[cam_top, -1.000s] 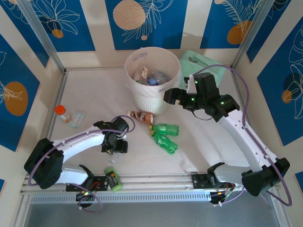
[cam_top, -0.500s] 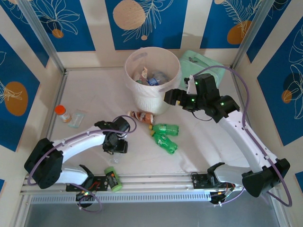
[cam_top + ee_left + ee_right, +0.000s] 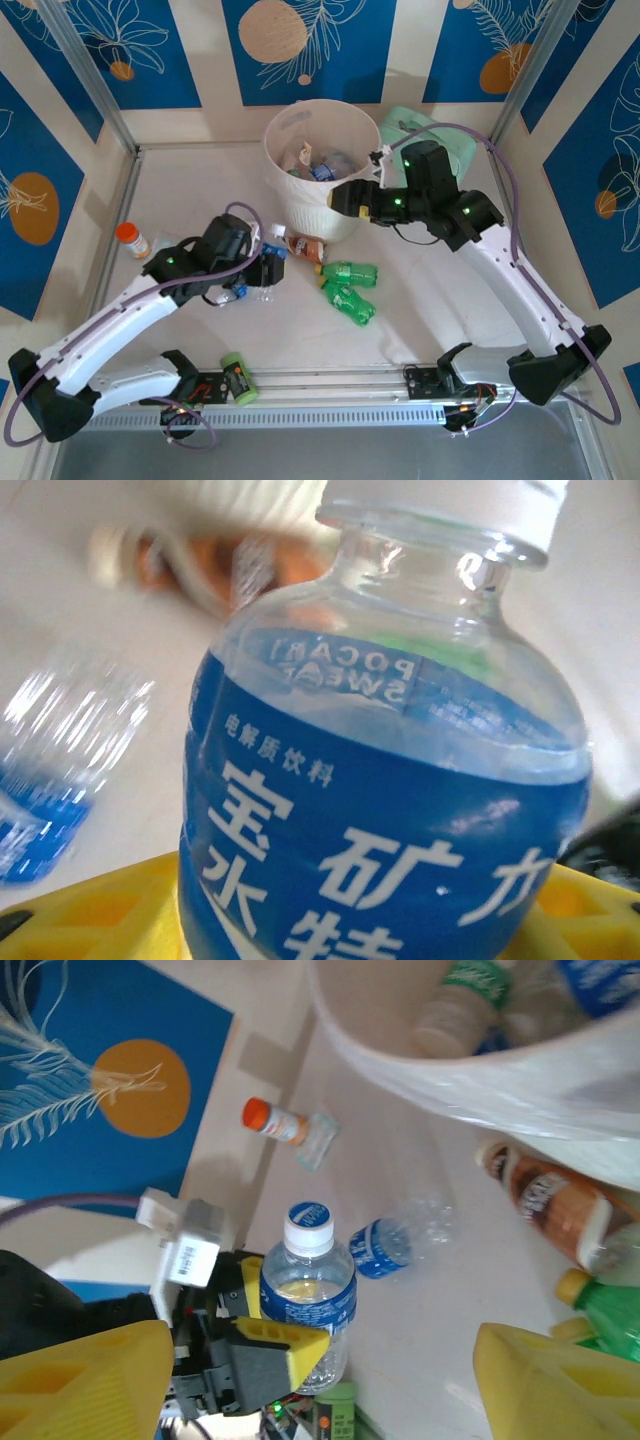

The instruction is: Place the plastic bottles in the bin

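pale counter, a bin and loose bottles

the white-covered counter [image 3: 200, 190] carried the round cream bin [image 3: 312, 215] toward its far middle, with a mint-green bag [image 3: 425, 128] just beside it on the right. a brownish bottle [image 3: 300, 246] lay on its side at the bin's near foot. one green bottle [image 3: 352, 272] and a second green bottle [image 3: 348, 301], both yellow-capped, lay close together just nearer. a crushed clear bottle [image 3: 385, 1245] with a blue label lay to their left. near the left edge was an orange-capped jar [image 3: 131, 239] beside a small clear item [image 3: 318, 1142]. a light-green can [image 3: 236, 378] rested on the metal rail at the near edge.
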You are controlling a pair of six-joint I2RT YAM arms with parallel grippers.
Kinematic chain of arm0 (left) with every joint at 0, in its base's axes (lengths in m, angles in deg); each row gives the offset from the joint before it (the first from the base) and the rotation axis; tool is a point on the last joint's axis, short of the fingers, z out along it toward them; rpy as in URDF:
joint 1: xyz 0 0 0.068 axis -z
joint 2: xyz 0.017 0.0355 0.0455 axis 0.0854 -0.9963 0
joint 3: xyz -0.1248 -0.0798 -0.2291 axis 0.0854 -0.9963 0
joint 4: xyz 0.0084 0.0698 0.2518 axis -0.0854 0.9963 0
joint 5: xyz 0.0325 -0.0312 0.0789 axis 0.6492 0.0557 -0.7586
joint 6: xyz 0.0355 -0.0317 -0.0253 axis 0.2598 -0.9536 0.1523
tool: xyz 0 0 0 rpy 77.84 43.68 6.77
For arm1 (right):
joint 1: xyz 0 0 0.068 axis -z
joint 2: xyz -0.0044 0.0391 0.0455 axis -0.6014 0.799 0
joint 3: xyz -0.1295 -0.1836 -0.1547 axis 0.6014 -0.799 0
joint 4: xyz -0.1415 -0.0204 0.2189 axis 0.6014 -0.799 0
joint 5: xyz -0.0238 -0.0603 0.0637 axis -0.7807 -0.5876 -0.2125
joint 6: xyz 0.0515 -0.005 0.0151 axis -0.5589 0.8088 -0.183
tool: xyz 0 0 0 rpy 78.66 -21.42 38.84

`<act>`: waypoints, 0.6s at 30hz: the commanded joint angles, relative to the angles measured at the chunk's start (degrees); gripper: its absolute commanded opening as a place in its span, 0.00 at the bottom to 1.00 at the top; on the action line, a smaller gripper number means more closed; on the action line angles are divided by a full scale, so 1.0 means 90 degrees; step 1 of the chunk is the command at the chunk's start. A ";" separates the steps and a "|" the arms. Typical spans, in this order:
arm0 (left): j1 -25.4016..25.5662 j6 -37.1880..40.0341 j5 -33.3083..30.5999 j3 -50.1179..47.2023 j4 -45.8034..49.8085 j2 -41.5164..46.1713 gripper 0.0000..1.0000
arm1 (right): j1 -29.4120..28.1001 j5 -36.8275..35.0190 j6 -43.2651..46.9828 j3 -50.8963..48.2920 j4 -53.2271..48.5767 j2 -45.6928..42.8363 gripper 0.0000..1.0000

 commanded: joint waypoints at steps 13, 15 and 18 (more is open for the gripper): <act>0.0066 0.0840 0.1744 0.1140 -0.1223 -0.0192 0.58 | -0.0661 0.0452 0.0390 0.1627 -0.0180 0.1087 0.70; 0.0059 0.0867 0.1745 0.1181 -0.1233 -0.0213 0.58 | -0.0700 0.0401 0.0427 0.1684 -0.0209 0.1169 0.67; 0.0058 0.0912 0.1778 0.1221 -0.1233 -0.0228 0.58 | -0.0754 0.0315 0.0468 0.1730 -0.0249 0.1233 0.64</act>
